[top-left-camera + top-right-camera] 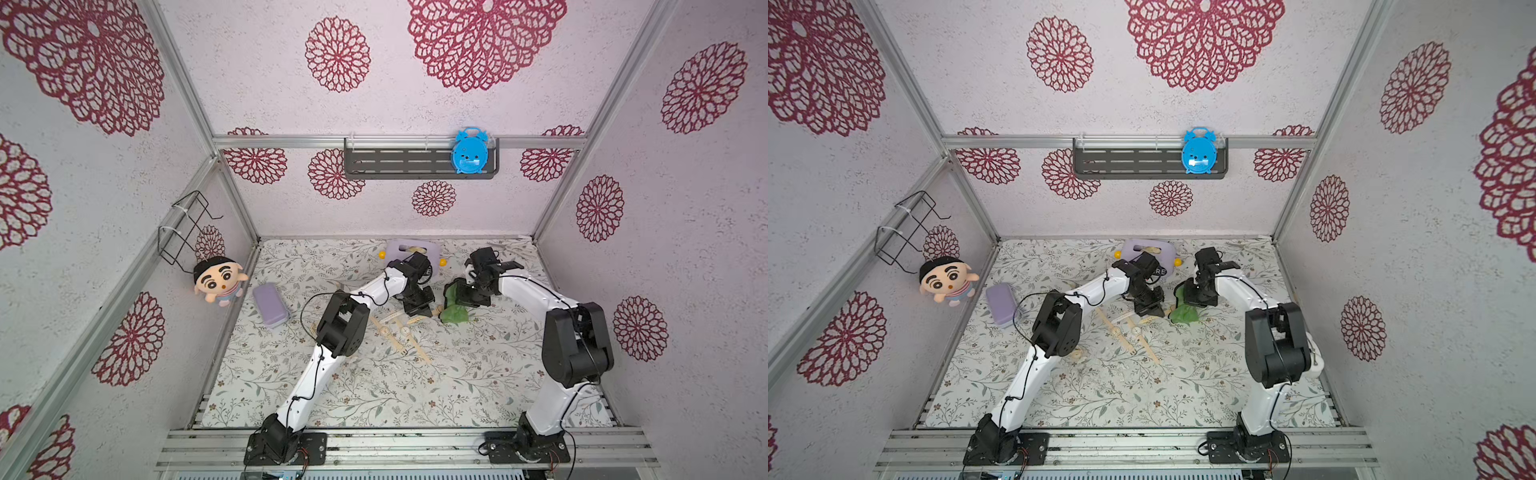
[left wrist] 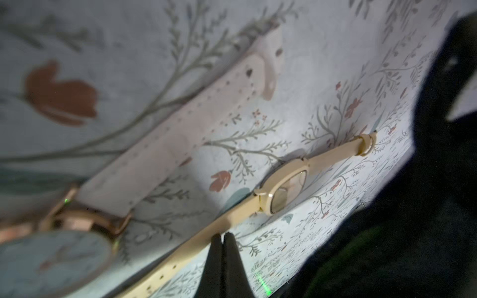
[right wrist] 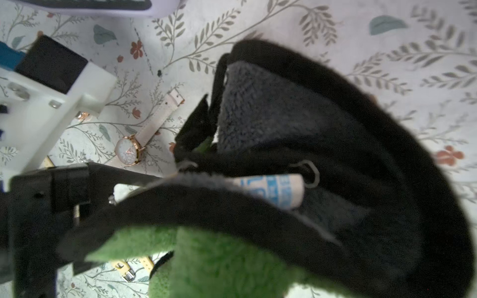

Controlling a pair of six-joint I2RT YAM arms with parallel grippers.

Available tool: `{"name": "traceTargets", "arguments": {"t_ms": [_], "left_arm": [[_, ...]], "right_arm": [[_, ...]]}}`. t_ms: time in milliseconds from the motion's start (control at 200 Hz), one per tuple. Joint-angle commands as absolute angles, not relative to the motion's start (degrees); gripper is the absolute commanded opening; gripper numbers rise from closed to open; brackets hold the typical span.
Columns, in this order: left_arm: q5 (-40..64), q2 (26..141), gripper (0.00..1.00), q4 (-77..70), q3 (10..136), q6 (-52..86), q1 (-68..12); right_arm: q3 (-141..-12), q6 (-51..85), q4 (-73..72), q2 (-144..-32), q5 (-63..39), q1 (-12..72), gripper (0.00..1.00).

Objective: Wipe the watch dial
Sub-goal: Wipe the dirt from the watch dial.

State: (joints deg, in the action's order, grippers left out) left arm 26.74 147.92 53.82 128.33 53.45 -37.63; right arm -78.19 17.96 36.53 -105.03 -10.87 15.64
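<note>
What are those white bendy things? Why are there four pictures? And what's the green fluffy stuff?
They are two robot arms. Two pictures look down from above. The other two come from little cameras on each arm's wrist. On the flowery table lie watches. The right claw is shut on a green cloth for wiping. The left claw is shut, its tip at a beige watch strap.
</note>
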Motion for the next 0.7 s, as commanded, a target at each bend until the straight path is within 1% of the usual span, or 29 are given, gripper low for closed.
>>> {"name": "traceTargets", "arguments": {"t_ms": [0,190,315,465,695], "left_arm": [[19.96,152.39,0.0,54.14,127.36,52.85,-36.04],[19.86,152.06,0.0,54.52,126.98,52.3,-35.95],[19.97,152.05,0.0,54.33,126.73,52.21,-35.95],[20.03,152.06,0.0,54.16,126.61,52.14,-35.8],[20.04,152.04,0.0,54.26,126.52,52.03,-35.66]], "right_arm": [[-82.09,17.18,35.25,-108.71,-12.56,16.97,0.0],[-87.1,16.7,36.12,-115.11,-9.67,19.12,0.0],[-88.33,15.94,38.62,-117.96,-4.03,20.85,0.0],[-86.29,16.79,40.52,-120.1,3.54,22.16,0.0],[-84.58,19.31,43.42,-122.13,15.86,22.25,0.0]]}}
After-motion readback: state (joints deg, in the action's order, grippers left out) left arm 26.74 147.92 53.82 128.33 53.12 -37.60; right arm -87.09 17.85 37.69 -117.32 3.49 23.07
